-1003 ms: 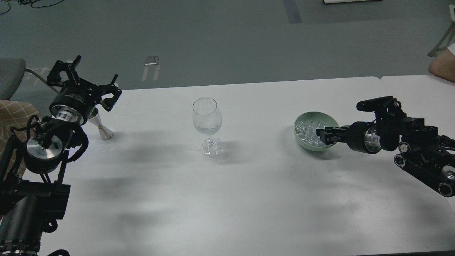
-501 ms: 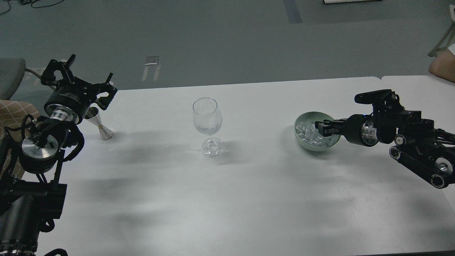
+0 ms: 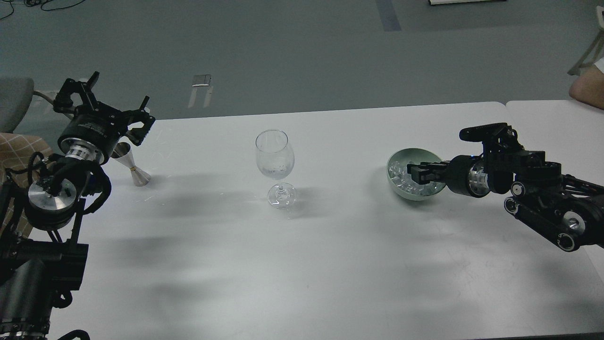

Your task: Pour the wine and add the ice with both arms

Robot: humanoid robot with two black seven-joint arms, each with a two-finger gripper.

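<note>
A clear wine glass (image 3: 275,158) stands upright in the middle of the white table (image 3: 302,245). A pale green bowl (image 3: 401,191) to its right holds several clear ice cubes (image 3: 398,171). My right gripper (image 3: 414,173) reaches from the right over the bowl's rim and its tips are among the ice. Its dark fingers cannot be told apart. My left gripper (image 3: 111,106) is open and empty at the table's far left corner, above a silver jigger (image 3: 134,170) that it partly hides.
A second white table (image 3: 552,118) adjoins on the right, with a person's elbow (image 3: 585,87) past it. A grey chair (image 3: 14,101) stands at the far left. Grey floor lies beyond the table's far edge.
My right arm has moved left and its gripper has gone deeper into the bowl, which has shifted slightly left. My left gripper drew back to the left, then stayed nearly still.
</note>
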